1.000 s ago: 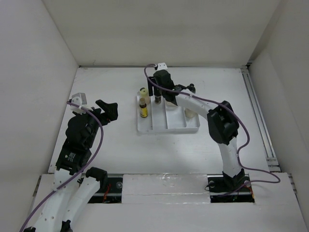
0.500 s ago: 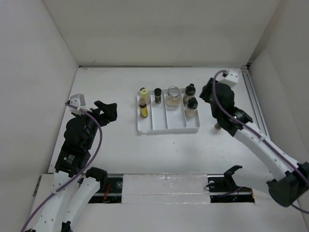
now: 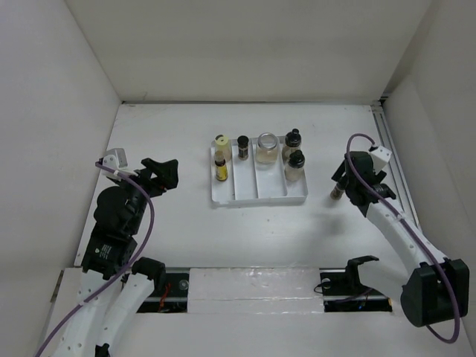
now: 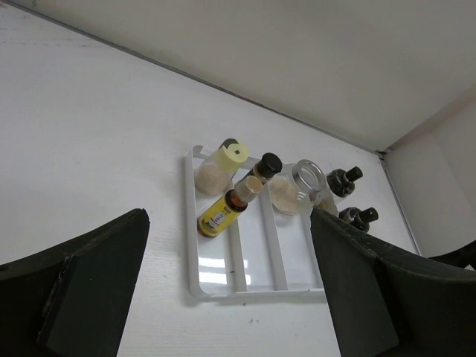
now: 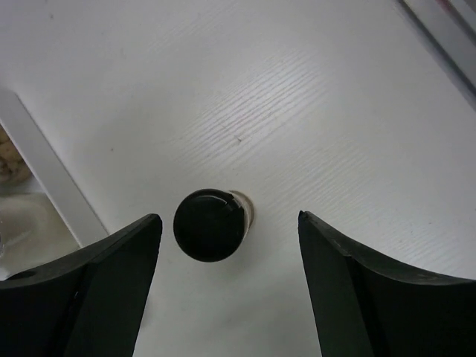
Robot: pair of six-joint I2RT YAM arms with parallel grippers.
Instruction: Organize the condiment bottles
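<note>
The condiment bottles stand along the back of the white divided tray [image 3: 256, 199]: a yellow-capped one [image 3: 221, 141], a small yellow-labelled one [image 3: 221, 169], a slim dark one [image 3: 243, 146], a clear silver-lidded jar [image 3: 267, 149] and two black-capped shakers [image 3: 294, 162]. Another black-capped bottle [image 3: 336, 194] stands on the table right of the tray. My right gripper [image 3: 341, 181] hangs over it, open. In the right wrist view that bottle [image 5: 210, 223] sits between the fingers, untouched and nearer the left one. My left gripper [image 3: 165, 172] is open left of the tray, holding nothing.
White walls close in the table on three sides. A metal rail [image 3: 394, 171] runs along the right edge, close to the right arm. In the left wrist view the tray [image 4: 190, 223] lies ahead, its front compartments bare.
My right arm has swung from over the tray's back row out to the right and stopped above the bottle standing on the table. The left arm has barely shifted.
</note>
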